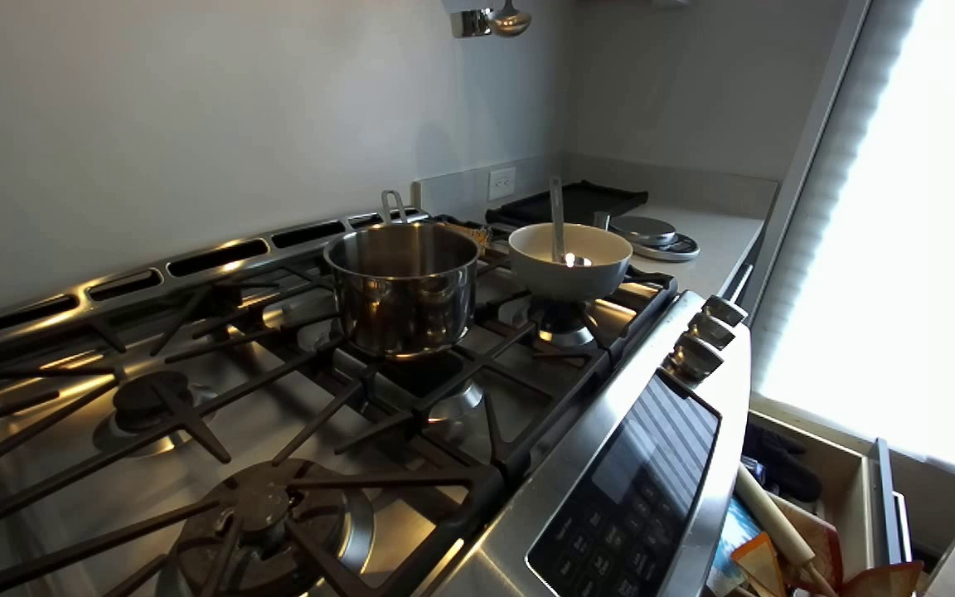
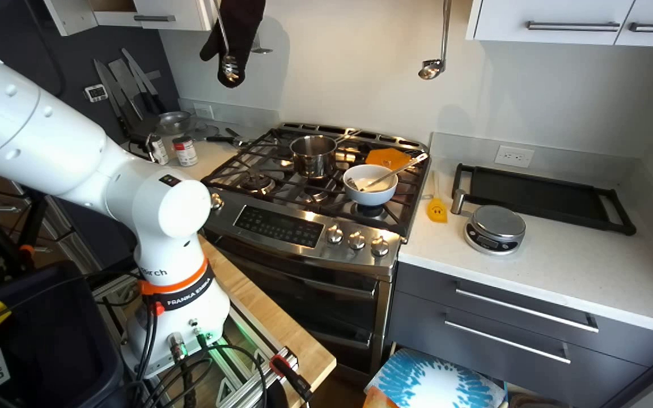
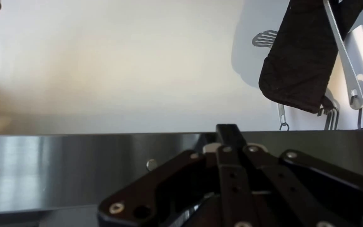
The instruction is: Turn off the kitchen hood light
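At the stainless-steel range hood (image 3: 74, 176), the claw (image 3: 229, 134), closed and seemingly empty, could skid or press bare steel, because it hides part of the front from the wrist view. The round button (image 3: 151, 164), probably the light's switch, lies at the claw's eight o'clock; the light itself is unseen. Count: one hood, one oven mitt (image 3: 298, 63) toward two, one slotted turner (image 3: 265, 38) near one, one clear button.

The arm (image 2: 91, 153) is white and thickly rounded, studded with pale caps (image 2: 11, 90). Low down, under the dark lettering Birch (image 2: 153, 272), run an orange band (image 2: 173, 287) and a black band (image 2: 190, 294) marked FRANKA EMIKA. Dark cables (image 2: 188, 377) plug into the base (image 2: 208, 310). The gripper (image 3: 229, 135) is black, with angular links (image 3: 172, 171) and silvery screws (image 3: 116, 208).
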Available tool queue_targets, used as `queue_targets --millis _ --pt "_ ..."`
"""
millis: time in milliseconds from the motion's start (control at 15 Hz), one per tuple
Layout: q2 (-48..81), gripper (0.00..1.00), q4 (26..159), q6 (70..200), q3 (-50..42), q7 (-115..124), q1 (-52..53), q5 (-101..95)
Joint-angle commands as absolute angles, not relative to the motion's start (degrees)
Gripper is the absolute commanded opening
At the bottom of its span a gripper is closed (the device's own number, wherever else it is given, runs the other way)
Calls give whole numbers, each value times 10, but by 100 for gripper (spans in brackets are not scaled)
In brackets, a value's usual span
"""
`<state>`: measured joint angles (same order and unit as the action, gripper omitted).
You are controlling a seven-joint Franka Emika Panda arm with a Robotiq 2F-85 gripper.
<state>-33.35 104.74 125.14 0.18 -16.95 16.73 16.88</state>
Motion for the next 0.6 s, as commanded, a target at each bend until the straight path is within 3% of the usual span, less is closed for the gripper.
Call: queue_targets --millis 0,533 --pt "-334 0 1033 1229 3 -165 160 168" --pt "-323 0 1024 1228 4 -166 158 169"
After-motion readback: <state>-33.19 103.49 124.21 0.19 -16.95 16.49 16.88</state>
